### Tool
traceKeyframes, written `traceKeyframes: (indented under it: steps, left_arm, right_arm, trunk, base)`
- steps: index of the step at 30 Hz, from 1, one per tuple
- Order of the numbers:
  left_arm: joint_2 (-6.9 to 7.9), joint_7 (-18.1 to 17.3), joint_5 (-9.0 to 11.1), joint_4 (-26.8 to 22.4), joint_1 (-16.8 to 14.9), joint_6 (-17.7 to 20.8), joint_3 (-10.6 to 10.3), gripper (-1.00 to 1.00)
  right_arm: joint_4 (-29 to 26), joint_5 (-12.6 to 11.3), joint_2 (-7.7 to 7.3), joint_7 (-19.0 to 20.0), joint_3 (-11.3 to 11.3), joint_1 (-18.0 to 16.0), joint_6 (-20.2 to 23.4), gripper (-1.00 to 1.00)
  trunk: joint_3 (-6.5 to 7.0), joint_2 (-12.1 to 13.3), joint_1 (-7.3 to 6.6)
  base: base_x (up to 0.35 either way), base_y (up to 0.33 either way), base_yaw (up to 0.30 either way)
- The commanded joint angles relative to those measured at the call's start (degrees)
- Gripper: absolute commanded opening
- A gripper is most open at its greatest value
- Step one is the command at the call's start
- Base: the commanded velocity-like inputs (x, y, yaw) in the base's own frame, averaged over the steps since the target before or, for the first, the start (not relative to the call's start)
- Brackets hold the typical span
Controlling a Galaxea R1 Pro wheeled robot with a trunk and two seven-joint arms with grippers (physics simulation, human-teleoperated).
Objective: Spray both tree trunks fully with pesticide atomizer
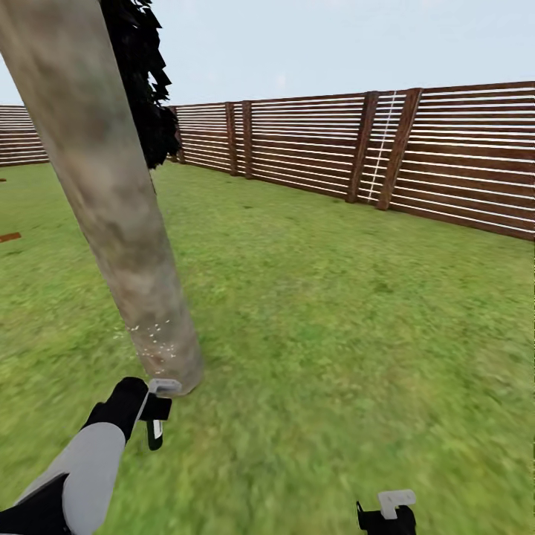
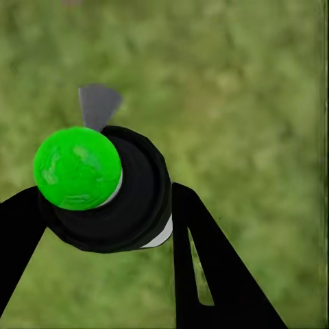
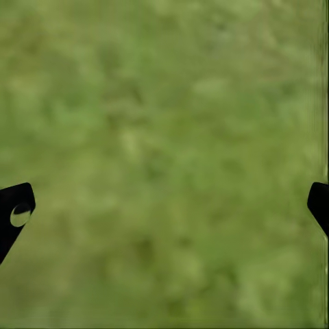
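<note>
The left gripper is down low over the grass, right at the foot of the tree trunk, and it has the pesticide atomizer pinched between its two black fingers. From the left wrist camera the bottle is a round black body capped by a bright green ball, with a small grey wedge poking out beyond it, and lawn blurred behind. The trunk leans across the head view, mottled grey-brown and bare, and near its base there is a scatter of fine whitish specks, the pesticide, dotted over the bark just above the gripper. Higher up the bark looks clean. A dark, ragged tree stands behind the trunk. The right gripper hangs at the bottom of the head view, well apart from the trunk; its fingers are spread wide over the grass with nothing between them. The brown slatted fence runs along the far edge of the lawn.
</note>
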Motion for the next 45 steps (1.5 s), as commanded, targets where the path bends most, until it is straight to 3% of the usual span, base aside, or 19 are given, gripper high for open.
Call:
traceKeyframes:
  steps: [1, 8, 11, 13, 15, 18, 21, 33, 45]
  left_arm:
    - [-0.07, -0.5, -0.6, -0.1, 0.0, 0.1, 0.4, -1.0]
    - [-0.05, -0.5, -0.6, -0.3, 0.0, 0.1, 0.5, -1.0]
    - [0.38, -0.5, -0.7, -0.5, 0.0, 0.0, 3.4, -1.0]
    - [0.46, -0.4, -0.8, -0.4, 0.0, -0.1, 4.3, -1.0]
    - [0.22, -0.3, -0.8, -0.3, 0.0, -0.1, 4.4, -1.0]
    - [0.03, 3.3, -0.7, 0.2, 0.0, -0.2, 4.6, -1.0]
    - [-0.08, 4.4, -0.7, 0.3, 0.0, -0.2, 4.6, -1.0]
    - [-0.09, 4.6, -0.7, -0.1, 0.0, -0.2, 4.6, -1.0]
    - [0.38, 4.6, -0.8, -0.5, 0.0, -0.2, 4.7, -1.0]
  right_arm:
    - [0.0, 0.0, 0.0, -0.4, 0.5, 0.0, -0.1, 1.0]
    - [0.0, 0.0, 0.0, -0.4, 0.5, 0.0, -0.1, 1.0]
    - [0.0, 0.0, 0.0, -0.4, 0.5, 0.0, -0.1, 1.0]
    - [0.0, 0.0, 0.0, -0.4, 0.5, 0.0, -0.1, 1.0]
    - [0.0, 0.0, 0.0, -0.4, 0.5, 0.0, -0.1, 1.0]
    - [0.0, 0.0, 0.0, -0.4, 0.5, 0.0, -0.1, 1.0]
    - [0.1, 0.1, 0.0, -0.3, 0.5, 0.0, -0.1, 1.0]
    - [0.1, 0.1, -0.09, -0.4, 0.5, 0.0, -0.1, 1.0]
    - [0.1, 0.1, 0.0, -0.4, 0.5, 0.0, -0.1, 1.0]
  trunk:
    - [-0.05, 0.0, -0.01]
    - [-0.05, 0.0, -0.01]
    - [-0.05, 0.0, -0.01]
    - [-0.05, 0.0, -0.01]
    - [-0.05, 0.0, -0.01]
    - [-0.05, 0.0, -0.01]
    - [-0.05, 0.0, -0.01]
    - [-0.05, 0.0, -0.01]
    - [-0.05, 0.0, -0.01]
  base:
    - [0.007, -0.274, 0.006]
    - [0.001, -0.276, 0.203]
    - [0.02, -0.276, 0.276]
    - [0.121, -0.267, 0.276]
    - [0.196, -0.227, 0.276]
    - [0.234, -0.2, 0.271]
    - [0.239, -0.196, 0.088]
    - [0.186, -0.223, 0.003]
    - [0.138, -0.249, 0.261]
